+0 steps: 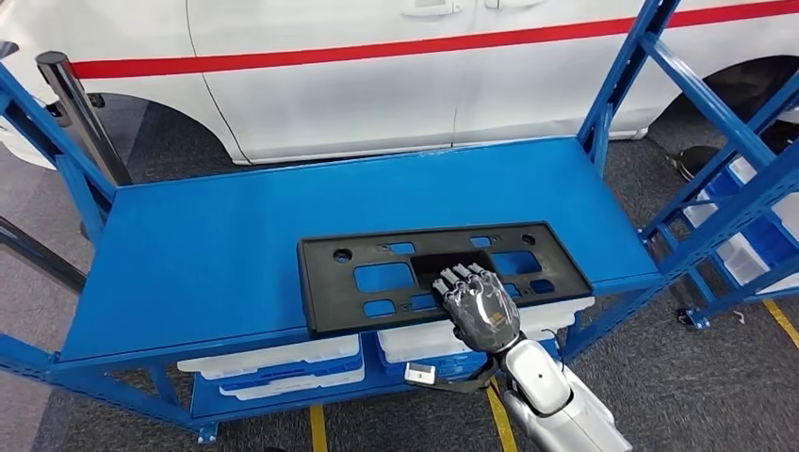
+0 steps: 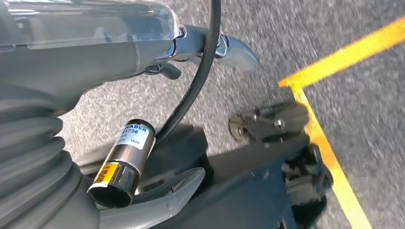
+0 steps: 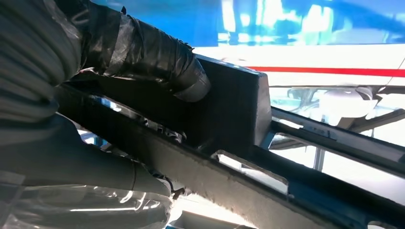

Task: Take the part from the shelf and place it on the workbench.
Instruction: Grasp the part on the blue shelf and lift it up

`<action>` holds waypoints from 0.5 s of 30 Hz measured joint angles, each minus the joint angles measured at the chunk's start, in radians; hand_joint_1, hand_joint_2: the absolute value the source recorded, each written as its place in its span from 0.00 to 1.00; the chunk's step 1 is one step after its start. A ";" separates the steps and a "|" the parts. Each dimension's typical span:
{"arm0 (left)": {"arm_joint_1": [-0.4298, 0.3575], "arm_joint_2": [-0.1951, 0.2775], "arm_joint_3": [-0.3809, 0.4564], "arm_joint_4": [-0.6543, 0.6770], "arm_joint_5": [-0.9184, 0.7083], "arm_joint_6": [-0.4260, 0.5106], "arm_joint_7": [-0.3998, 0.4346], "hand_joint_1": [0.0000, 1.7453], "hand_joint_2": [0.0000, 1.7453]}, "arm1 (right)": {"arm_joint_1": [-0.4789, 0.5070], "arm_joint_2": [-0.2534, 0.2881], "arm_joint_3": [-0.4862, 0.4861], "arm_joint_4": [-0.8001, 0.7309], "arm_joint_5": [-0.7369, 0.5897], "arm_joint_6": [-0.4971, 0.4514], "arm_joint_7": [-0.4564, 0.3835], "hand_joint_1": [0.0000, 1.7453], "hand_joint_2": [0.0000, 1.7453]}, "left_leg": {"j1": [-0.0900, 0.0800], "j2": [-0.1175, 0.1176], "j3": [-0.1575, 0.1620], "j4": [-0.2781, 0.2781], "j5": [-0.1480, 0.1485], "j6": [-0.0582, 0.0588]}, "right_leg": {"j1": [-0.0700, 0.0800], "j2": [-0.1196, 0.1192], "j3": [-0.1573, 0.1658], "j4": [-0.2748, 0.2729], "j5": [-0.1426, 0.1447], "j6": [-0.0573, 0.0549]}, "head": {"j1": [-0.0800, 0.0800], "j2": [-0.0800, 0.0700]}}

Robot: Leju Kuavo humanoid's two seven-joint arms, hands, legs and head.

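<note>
The flat black part (image 1: 377,247) is held up above the blue bench's six o'clock edge. My right robot hand (image 1: 481,303) grips the part's near edge, fingers over the top; my thumb is hidden beneath. White bins (image 1: 273,363) below are cut off. On my left wrist a cylinder label (image 2: 130,136) reads "1738"; my left robot hand's (image 2: 191,52) state I cannot tell.

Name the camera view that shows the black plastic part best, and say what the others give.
The head view: the whole black part is held up above the blue shelf's edge, the right hand gripping its near edge. The right wrist view gives a close fragment under the fingers. The left wrist view looks at the floor.
</note>
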 joint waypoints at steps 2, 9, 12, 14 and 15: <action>0.001 0.000 0.000 0.000 0.000 0.000 0.000 0.00 1.00 | 0.000 0.000 0.000 -0.001 0.000 0.000 0.000 1.00 1.00 | 0.001 -0.001 -0.006 0.004 -0.003 -0.012 | -0.001 -0.001 -0.008 -0.005 0.005 -0.019 | 0.000 0.000; 0.001 0.000 0.000 0.000 0.000 0.000 0.000 0.00 1.00 | 0.002 0.000 0.000 -0.005 0.000 0.000 -0.001 1.00 1.00 | 0.000 0.001 -0.087 0.275 -0.176 -0.018 | 0.016 -0.009 -0.063 -0.006 0.048 -0.059 | -0.001 0.000; -0.001 0.000 0.000 0.000 0.000 0.000 0.000 0.00 1.00 | 0.003 0.000 0.000 -0.005 0.000 0.000 -0.002 1.00 1.00 | -0.008 0.002 0.043 0.093 -0.109 0.002 | 0.024 -0.009 -0.086 0.000 0.066 -0.055 | -0.001 0.000; -0.003 0.000 0.000 0.000 0.000 0.000 0.000 0.00 1.00 | 0.003 0.000 0.000 -0.006 -0.001 0.000 -0.002 1.00 1.00 | -0.016 0.002 0.094 0.005 -0.091 0.009 | 0.025 -0.010 -0.092 0.001 0.079 -0.046 | 0.000 0.000; -0.004 0.000 0.000 0.000 0.000 0.000 0.000 0.00 1.00 | 0.003 0.000 0.000 -0.006 -0.001 0.000 -0.002 1.00 1.00 | -0.019 0.002 0.095 -0.006 -0.090 0.010 | 0.024 -0.011 -0.093 -0.001 0.086 -0.040 | 0.000 0.000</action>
